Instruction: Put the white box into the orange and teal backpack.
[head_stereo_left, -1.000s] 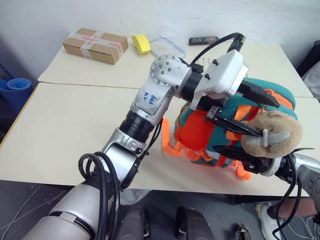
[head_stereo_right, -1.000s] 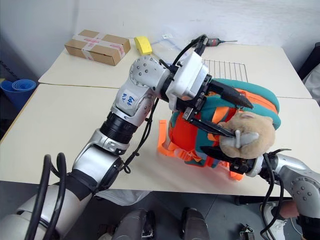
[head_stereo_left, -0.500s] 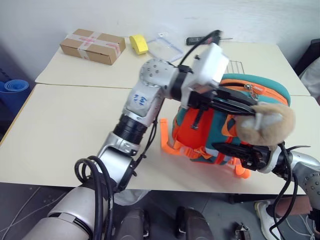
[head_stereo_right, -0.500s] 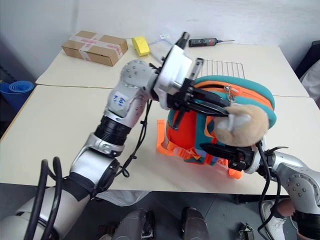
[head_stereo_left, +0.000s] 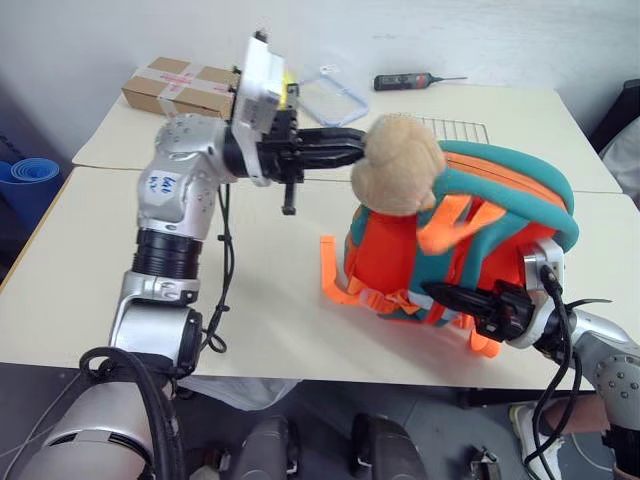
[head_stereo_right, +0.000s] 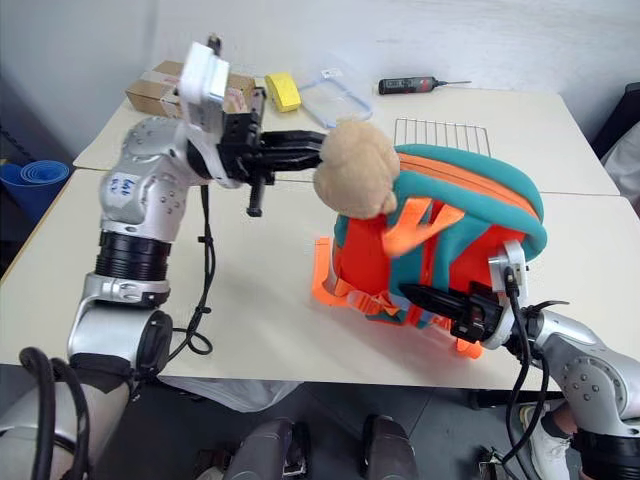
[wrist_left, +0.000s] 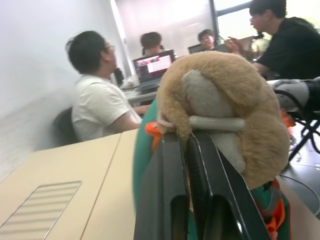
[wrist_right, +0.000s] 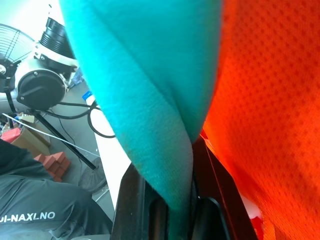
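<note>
small padded orange and teal backpack (head_stereo_left: 480, 240) stands on the cream table (head_stereo_left: 90, 260). left gripper (head_stereo_left: 358, 146) clamped on its tan plush animal toy (head_stereo_left: 398, 165); right gripper (head_stereo_left: 440, 294) clamped on teal trim at its base
</note>
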